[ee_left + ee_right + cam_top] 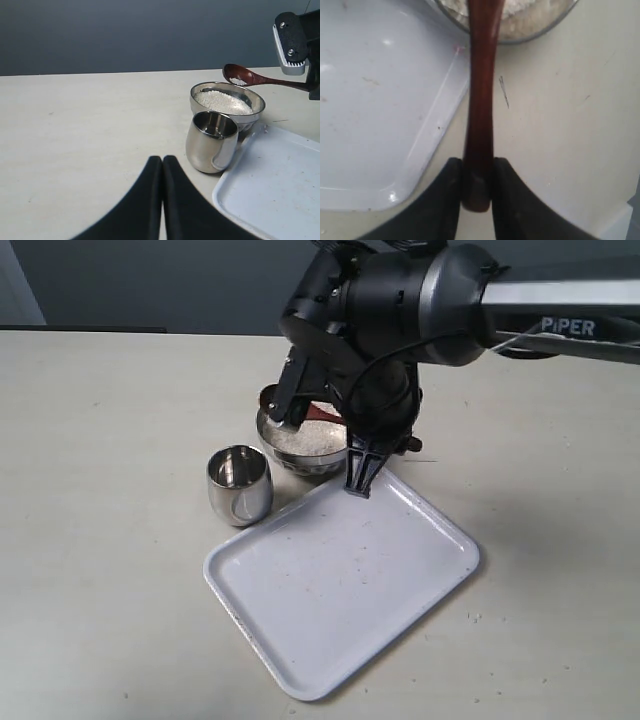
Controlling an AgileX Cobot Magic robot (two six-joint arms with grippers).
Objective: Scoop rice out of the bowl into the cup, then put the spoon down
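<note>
- The right claw (478,172) is pinching the butt end of the spoon (481,100) between its two fingers. Gripping that far back is giving the spoon its full reach over the bowl (196,106).
- The spoon is hanging above the bowl's rim, clear of the mound of rice (222,101). It is carrying a small heap of grains (238,81) in its oval end.
- The handle is lying close to level, hollow side up, which I judge is meant to stop the load sliding out.
- The cup (210,142) is standing upright on the tabletop (75,125) just beside the bowl, so the carry looks short. A white tray (340,580) is lying next to both, probably as a place for the spoon later.
- The right arm is reaching in from the right of the exterior view, with its wrist bending down over the bowl and hiding much of it.
- The left claw (162,160) is held high over the tabletop, well apart from the cup. Its fingers are pressing together on nothing.
- I judge that the scoop is loaded and the pour into the cup is not yet done.
</note>
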